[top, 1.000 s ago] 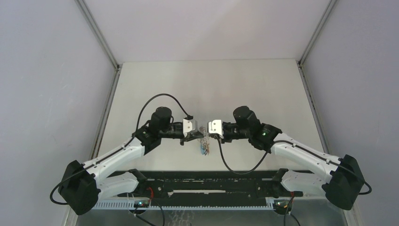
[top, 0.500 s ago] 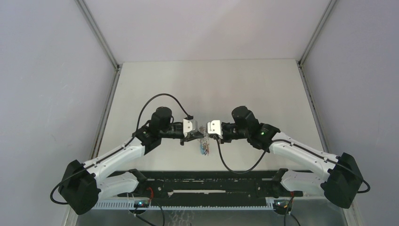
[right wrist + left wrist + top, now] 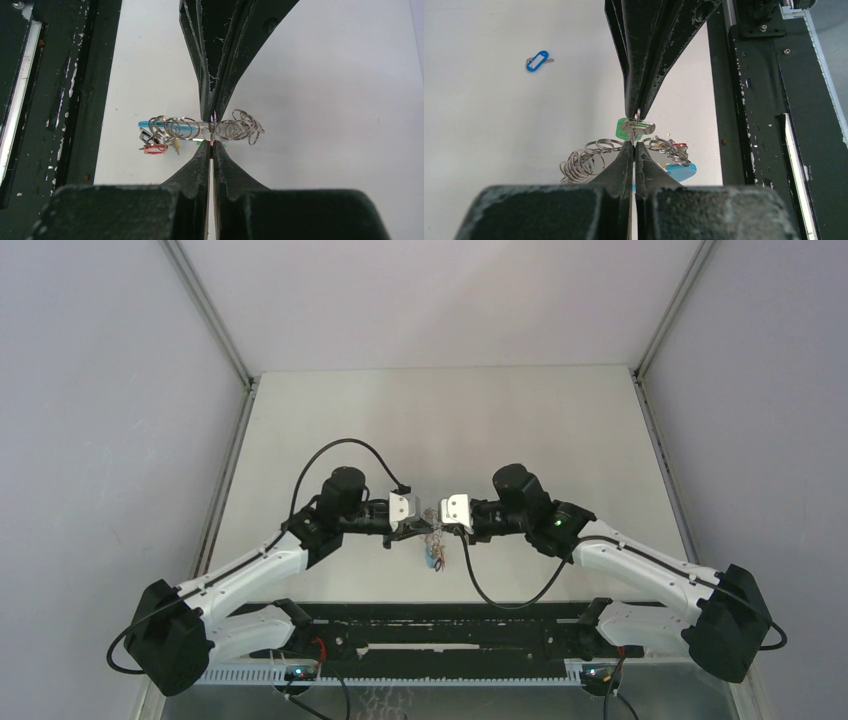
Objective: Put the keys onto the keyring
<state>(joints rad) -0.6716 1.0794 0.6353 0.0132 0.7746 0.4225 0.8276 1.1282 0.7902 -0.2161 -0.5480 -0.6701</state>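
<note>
**A:** Where's the keyring (image 3: 202,125)?
**B:** Held crosswise over the white table (image 3: 325,75), silver links (image 3: 245,126) bunched along it.
**A:** And the grippers?
**B:** The right gripper (image 3: 212,146) reaches the keyring from the right side. Its fingers are pressed together, with a sliver of a green key (image 3: 200,142) at the tips. The left gripper (image 3: 214,116) meets the keyring from the left side, also closed, pinching the wire mid-span.
**A:** Anything else?
**B:** A red key (image 3: 154,149) and a blue sleeve (image 3: 144,123), at the keyring's end nearest the black rail (image 3: 50,100).
</note>
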